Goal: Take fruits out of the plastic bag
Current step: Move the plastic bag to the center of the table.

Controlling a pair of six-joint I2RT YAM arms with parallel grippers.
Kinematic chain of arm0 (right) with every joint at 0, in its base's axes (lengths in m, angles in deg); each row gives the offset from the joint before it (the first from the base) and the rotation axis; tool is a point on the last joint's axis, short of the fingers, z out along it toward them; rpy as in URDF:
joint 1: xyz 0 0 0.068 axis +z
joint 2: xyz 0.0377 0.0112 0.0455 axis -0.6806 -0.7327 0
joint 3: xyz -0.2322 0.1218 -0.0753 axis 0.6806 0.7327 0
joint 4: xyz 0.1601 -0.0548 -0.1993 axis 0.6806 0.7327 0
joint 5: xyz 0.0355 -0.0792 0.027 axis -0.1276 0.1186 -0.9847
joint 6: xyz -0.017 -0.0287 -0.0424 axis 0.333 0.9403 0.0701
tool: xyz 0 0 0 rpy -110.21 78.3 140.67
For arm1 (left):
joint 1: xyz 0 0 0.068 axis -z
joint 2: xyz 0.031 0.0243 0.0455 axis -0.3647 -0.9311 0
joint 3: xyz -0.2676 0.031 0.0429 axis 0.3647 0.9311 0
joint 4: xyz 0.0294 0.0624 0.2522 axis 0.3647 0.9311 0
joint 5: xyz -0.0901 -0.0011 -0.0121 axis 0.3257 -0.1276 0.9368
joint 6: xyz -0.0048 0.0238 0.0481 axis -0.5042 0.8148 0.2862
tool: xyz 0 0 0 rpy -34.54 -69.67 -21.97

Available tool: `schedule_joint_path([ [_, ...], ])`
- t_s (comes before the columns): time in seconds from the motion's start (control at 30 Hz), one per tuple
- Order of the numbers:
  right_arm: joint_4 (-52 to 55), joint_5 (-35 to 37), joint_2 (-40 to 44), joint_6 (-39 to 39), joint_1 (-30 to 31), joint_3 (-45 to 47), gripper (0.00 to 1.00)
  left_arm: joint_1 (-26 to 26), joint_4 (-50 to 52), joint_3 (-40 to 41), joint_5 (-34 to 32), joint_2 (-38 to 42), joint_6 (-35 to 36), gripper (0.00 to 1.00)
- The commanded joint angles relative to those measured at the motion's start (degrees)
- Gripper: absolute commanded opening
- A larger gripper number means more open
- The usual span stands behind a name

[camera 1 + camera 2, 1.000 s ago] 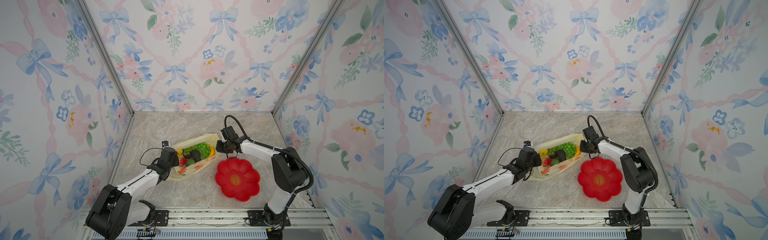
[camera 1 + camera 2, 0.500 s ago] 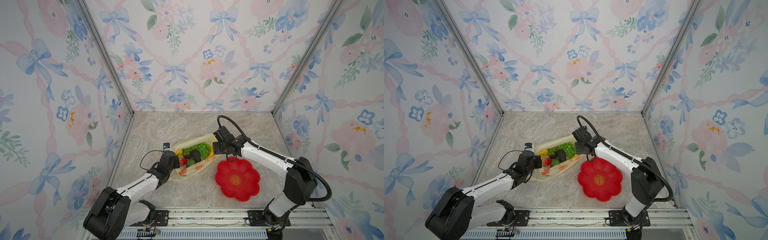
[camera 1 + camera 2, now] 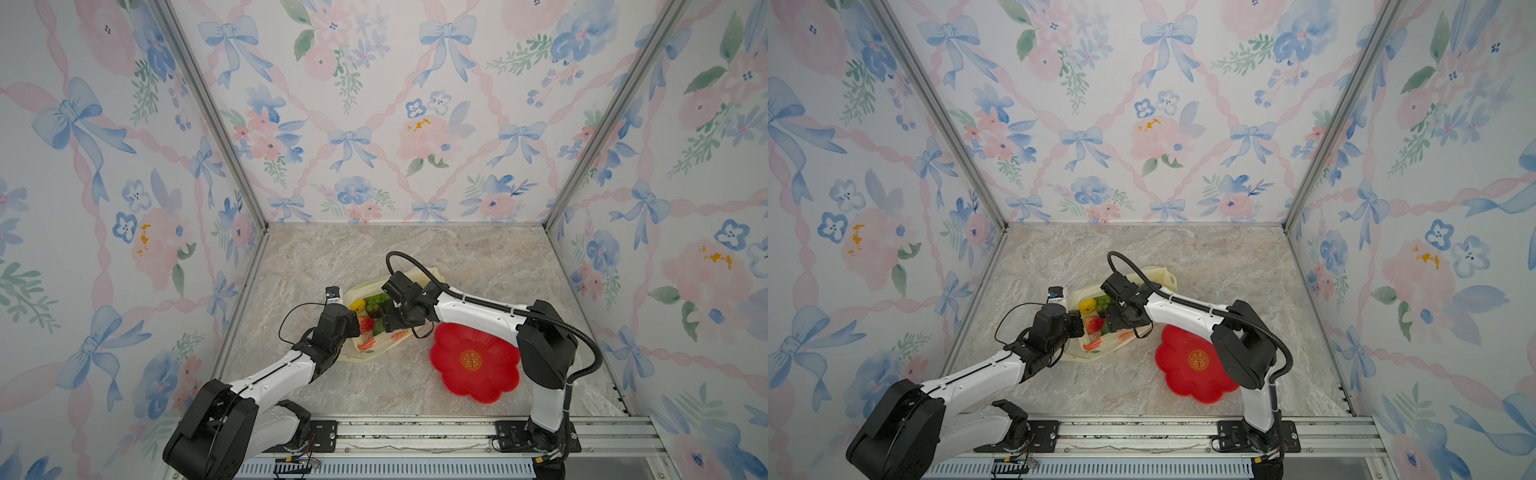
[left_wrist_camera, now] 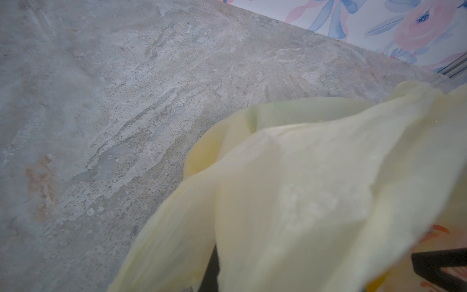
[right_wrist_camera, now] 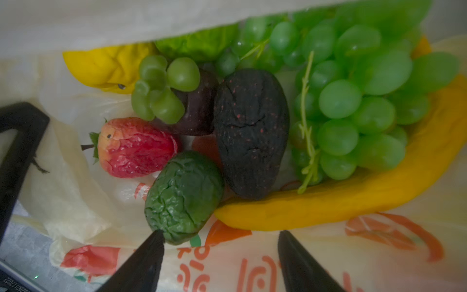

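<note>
Fruits (image 5: 251,131), small toys, heaped in thin pale yellow plastic bag (image 5: 70,197), ten o'clock from red flower-shaped plate (image 3: 490,382). Left hand (image 3: 354,323) pinched shut on bag rim. Right hand (image 5: 220,233) open, empty, over wrinkled green fruit (image 5: 184,197); straddle, close gently.

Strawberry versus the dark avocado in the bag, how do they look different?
The strawberry is red with a green leafy cap; the dark avocado is near black with reddish specks. The avocado looks larger and longer than the strawberry. Both have wrinkled skins and lie inside the plastic bag.
</note>
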Motion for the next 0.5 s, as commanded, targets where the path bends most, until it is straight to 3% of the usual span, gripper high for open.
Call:
schedule_joint_path([
  [0.0, -1.48, -2.56, -0.03, -3.84, 1.19, 1.24, 0.75, 0.37, -0.87, 0.73, 0.81, 0.98, -0.43, 0.09],
  [0.23, -2.6, -2.11, 1.18, -6.1, 2.36, 8.73, 0.75, 0.37, -0.84, 0.83, 0.6, 0.89, -0.24, 0.09],
  [0.47, -1.31, -0.86, 3.54, -5.44, 2.36, 8.59, 0.76, 0.4, -0.86, 1.08, 0.42, 1.26, -0.26, 0.08],
])
